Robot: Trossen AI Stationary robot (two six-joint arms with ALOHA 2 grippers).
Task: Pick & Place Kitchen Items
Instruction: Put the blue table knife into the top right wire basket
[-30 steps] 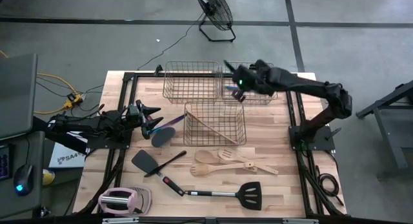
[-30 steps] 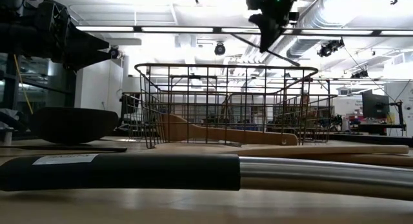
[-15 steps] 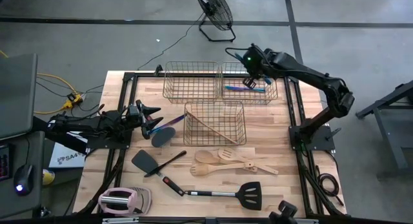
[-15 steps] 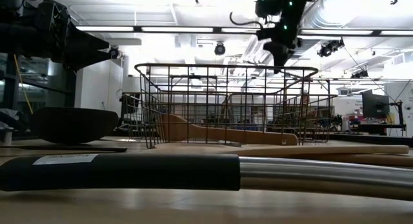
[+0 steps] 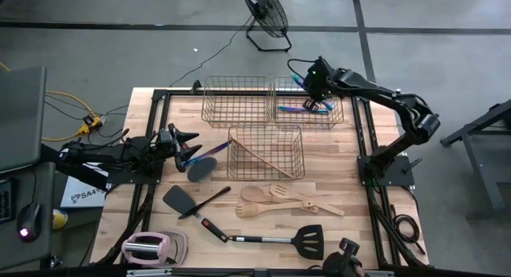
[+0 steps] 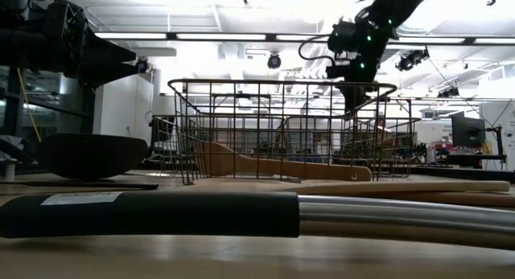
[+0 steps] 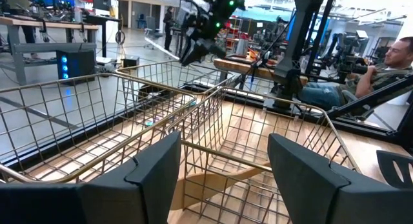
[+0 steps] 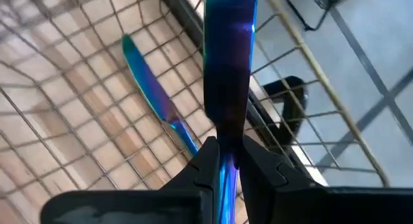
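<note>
At the table's left edge the left gripper [image 5: 190,147] waits with fingers spread and empty, just beside a black spoon [image 5: 202,167]. Over the far right copper wire basket [image 5: 335,117], the right gripper [image 5: 314,84] is clamped on a thin iridescent purple-teal utensil [image 8: 227,75]; a matching iridescent piece [image 8: 157,101] lies on the basket floor.
</note>
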